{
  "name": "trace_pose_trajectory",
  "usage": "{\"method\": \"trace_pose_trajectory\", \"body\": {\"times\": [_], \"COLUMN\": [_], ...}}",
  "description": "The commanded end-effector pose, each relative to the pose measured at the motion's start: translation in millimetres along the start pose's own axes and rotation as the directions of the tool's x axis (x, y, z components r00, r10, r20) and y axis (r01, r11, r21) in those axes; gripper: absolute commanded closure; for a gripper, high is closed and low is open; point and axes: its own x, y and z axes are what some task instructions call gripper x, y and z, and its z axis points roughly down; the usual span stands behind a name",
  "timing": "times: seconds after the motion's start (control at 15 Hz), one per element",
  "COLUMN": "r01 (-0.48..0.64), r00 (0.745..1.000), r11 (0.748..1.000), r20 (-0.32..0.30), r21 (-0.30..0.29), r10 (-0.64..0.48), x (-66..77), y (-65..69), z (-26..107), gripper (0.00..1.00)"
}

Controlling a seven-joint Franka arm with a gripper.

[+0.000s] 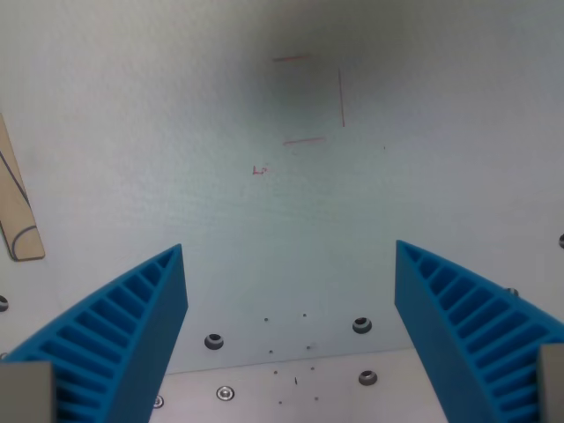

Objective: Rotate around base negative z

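I am holding my hand (pixel 291 291) wide open over the pale grey-white tabletop (pixel 176 106), its two blue ribbed fingers (pixel 123 326) spreading apart toward five and seven o'clock in the wrist view, with nothing between them. The task is naming no object to grasp; what I am turning is my own arm about its base, so the thing to watch is the surface sliding under the camera. Toward twelve o'clock I am seeing thin red pen lines (pixel 308 97) sketching three sides of a square, and just below them at about eleven o'clock a tiny red scribble (pixel 259 171). At nine o'clock a flat tan wooden strip with a dark curved line (pixel 18 211) is poking in from the edge. Toward six o'clock a row of round metal screws (pixel 213 341) is lying along the seam where the pale sheet is meeting a lighter plate.

I am judging that a single still cannot tell how much of the rotation is done; the marks are looking sharp, so any sweep is seeming slow or not begun.
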Motion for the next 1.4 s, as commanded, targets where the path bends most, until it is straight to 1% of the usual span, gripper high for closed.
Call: {"method": "trace_pose_trajectory", "body": {"times": [0.07, 0.73, 1.4], "r01": [-0.137, -0.268, -0.393], "r00": [0.991, 0.963, 0.919], "r11": [0.991, 0.963, 0.919], "r20": [-0.001, 0.000, 0.001], "r21": [0.002, 0.002, 0.003], "r10": [0.137, 0.268, 0.393], "x": [-0.1, -0.1, -0.1], "y": [0.1, 0.1, 0.1], "z": [-1.4, -1.4, -1.4], "gripper": [0.00, 0.00, 0.00]}}
